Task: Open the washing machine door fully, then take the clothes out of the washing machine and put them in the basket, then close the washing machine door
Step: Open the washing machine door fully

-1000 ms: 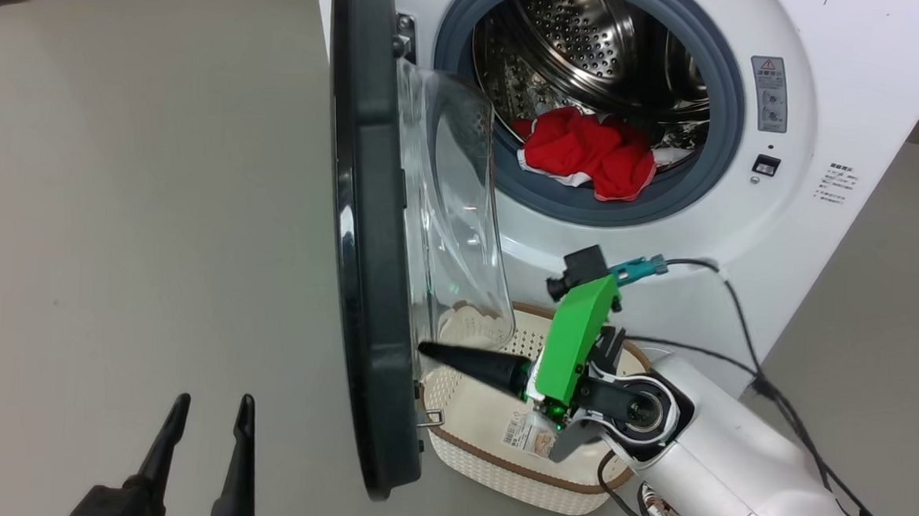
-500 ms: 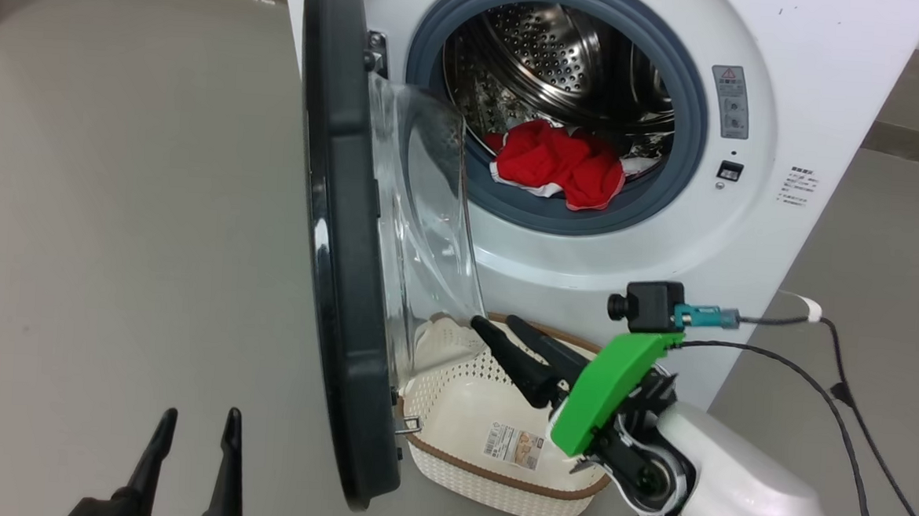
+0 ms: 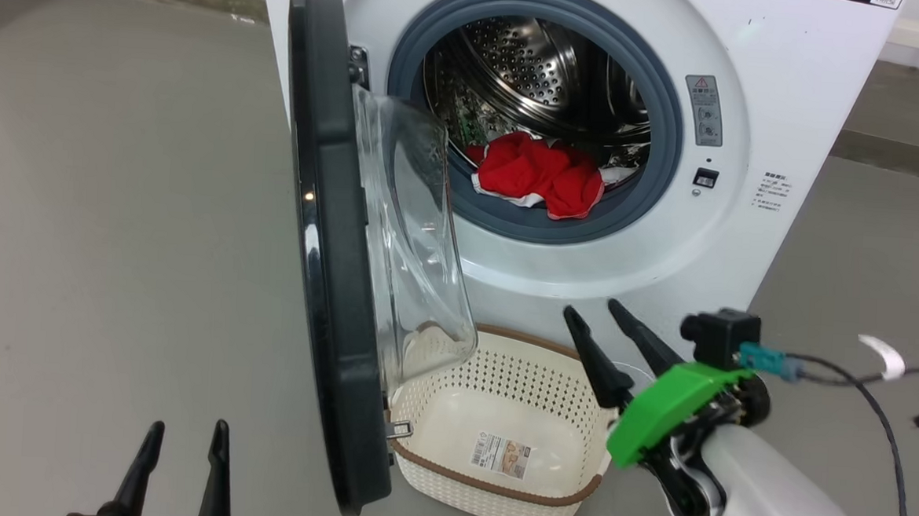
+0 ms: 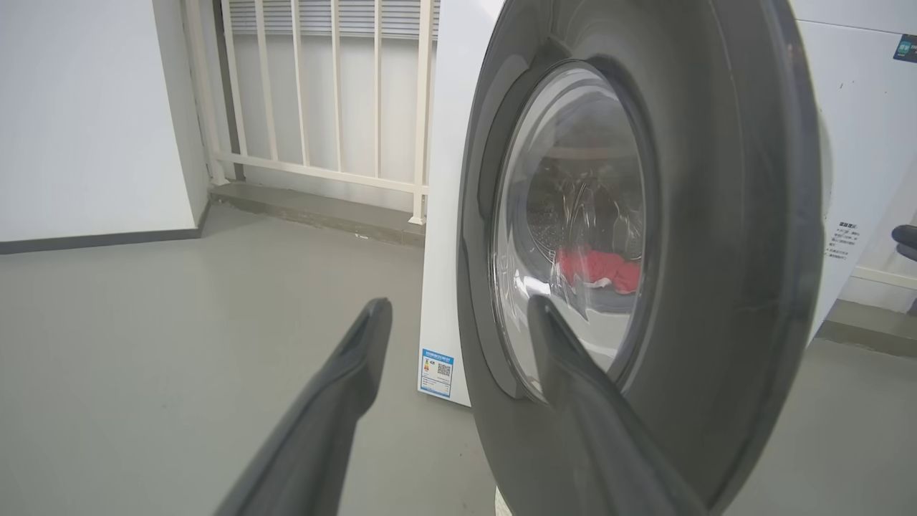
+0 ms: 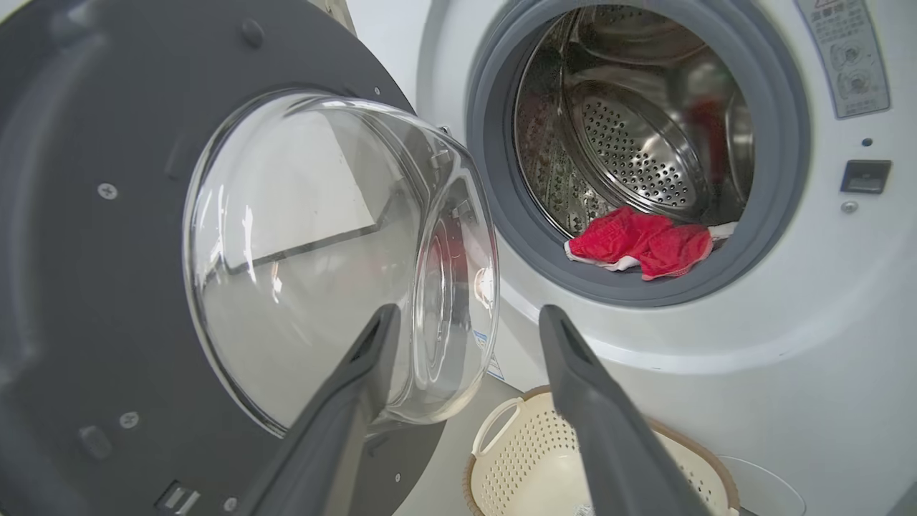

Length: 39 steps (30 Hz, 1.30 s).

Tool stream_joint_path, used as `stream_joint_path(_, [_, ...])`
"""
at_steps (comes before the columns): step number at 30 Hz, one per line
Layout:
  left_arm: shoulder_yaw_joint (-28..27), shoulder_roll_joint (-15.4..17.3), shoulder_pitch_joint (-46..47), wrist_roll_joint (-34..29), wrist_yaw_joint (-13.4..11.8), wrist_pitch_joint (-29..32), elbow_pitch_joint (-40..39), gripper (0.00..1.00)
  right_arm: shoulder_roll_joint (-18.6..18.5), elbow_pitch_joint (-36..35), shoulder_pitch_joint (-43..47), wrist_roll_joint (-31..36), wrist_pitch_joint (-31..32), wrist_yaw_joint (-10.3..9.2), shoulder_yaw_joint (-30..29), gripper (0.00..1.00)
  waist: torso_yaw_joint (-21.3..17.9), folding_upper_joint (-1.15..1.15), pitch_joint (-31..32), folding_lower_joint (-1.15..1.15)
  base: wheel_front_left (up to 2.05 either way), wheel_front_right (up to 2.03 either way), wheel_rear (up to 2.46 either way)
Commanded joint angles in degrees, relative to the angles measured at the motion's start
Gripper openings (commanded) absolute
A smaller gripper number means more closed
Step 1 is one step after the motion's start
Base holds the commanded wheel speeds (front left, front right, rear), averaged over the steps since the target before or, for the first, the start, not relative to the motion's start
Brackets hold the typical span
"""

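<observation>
One white washing machine (image 3: 790,94) stands on a grey floor (image 3: 117,193), its round opening ringed in grey rubber (image 3: 670,143) with the perforated steel drum (image 3: 533,57) behind it. The washing machine door (image 3: 326,243) is swung out on its left-hand hinge and stands roughly edge-on to the head camera. Its wide black rim faces left and its clear glass bowl (image 3: 406,232) bulges toward the right.

On the floor just before the machine, below the opening, sits the basket (image 3: 493,370), cream and perforated with a brown rim. Its left end is partly behind the door's lower edge. It holds no garments. A sticker (image 3: 501,454) lies on its bottom.

The clothes (image 3: 538,174), a red bundle with white edges, lie in the drum at the front lip, resting on the rubber ring.

The right end effector (image 3: 592,308) is by the basket's right end, fingers spread wide and pointing up at the machine's front, gripping nothing. The left end effector (image 3: 189,427) hangs low over the floor on the door's outer side, apart from it, fingers likewise spread and empty.
</observation>
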State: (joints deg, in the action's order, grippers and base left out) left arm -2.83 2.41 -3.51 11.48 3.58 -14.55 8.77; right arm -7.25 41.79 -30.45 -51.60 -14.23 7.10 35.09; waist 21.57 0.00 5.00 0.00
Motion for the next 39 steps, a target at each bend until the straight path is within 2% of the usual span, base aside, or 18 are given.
stream_joint_path(1, [-1.9, 0.6, 1.1, -0.4, 0.2, -0.4, -1.7, 1.00, 1.0, -1.7, 1.9, 3.2, -0.7, 0.39, -1.7, 1.00, 0.0, 0.00, 0.1, 0.00, 0.00, 0.00, 0.00])
stream_joint_path(7, [-1.9, 0.6, 0.7, -0.4, 0.4, -0.4, -2.1, 1.00, 3.4, -8.8, 11.0, 22.7, -0.8, 0.39, -16.9, 1.00, -0.4, 0.00, 0.2, 0.00, 0.00, 0.00, 0.00])
stream_joint_path(12, [-2.0, 0.6, 0.8, -1.0, 0.4, -0.4, -2.1, 1.00, 4.3, -15.2, 17.8, 30.8, -0.8, 0.39, -22.5, 1.00, -0.6, 0.00, 0.4, 0.00, 0.00, 0.00, 0.00])
stream_joint_path(18, [-2.2, 0.5, 0.8, -1.4, 0.5, -0.4, -1.6, 1.00, 4.3, -19.1, 21.9, 30.5, -0.8, 0.39, -22.7, 1.00, -1.0, 0.00, 0.8, 0.00, 0.00, 0.00, 0.00])
stream_joint_path(28, [-2.4, 0.5, 0.7, -1.6, 0.8, -0.4, -1.3, 1.00, 4.4, -19.4, 22.6, 28.9, -0.8, 0.39, -22.4, 1.00, -1.4, 0.00, 1.1, 0.00, 0.00, 0.00, 0.00])
stream_joint_path(35, [-1.7, 0.5, 0.2, -0.5, 2.2, -0.4, -1.6, 1.00, 4.4, -19.4, 22.7, 27.1, -0.8, 0.39, -21.3, 1.00, -1.7, 0.00, 0.9, 0.00, 0.00, 0.00, 0.00])
stream_joint_path(36, [-1.6, 0.5, 0.2, -0.6, 2.3, -0.4, -1.4, 0.70, 4.4, -19.3, 22.7, 27.0, -0.8, 0.39, -21.3, 1.00, -1.8, 0.00, 0.9, 0.00, 0.00, 0.00, 0.00])
stream_joint_path(37, [-1.6, 0.5, 0.2, -0.6, 2.3, -0.4, -1.4, 0.25, 4.4, -19.2, 22.7, 26.9, -0.8, 0.39, -21.3, 1.00, -1.8, 0.00, 0.8, 0.00, 0.00, 0.00, 0.00])
stream_joint_path(38, [-1.7, 0.5, 0.2, -0.7, 2.3, -0.4, -1.4, 0.00, 4.4, -19.2, 22.7, 26.7, -0.8, 0.39, -21.3, 1.00, -1.9, 0.00, 0.8, 0.00, 0.00, 0.00, 0.00])
stream_joint_path(39, [-1.8, 0.5, 0.3, -0.9, 2.2, -0.4, -1.3, 0.00, 4.4, -19.2, 22.6, 26.6, -0.8, 0.39, -21.2, 1.00, -2.0, 0.00, 0.8, 0.00, 0.00, 0.00, 0.00])
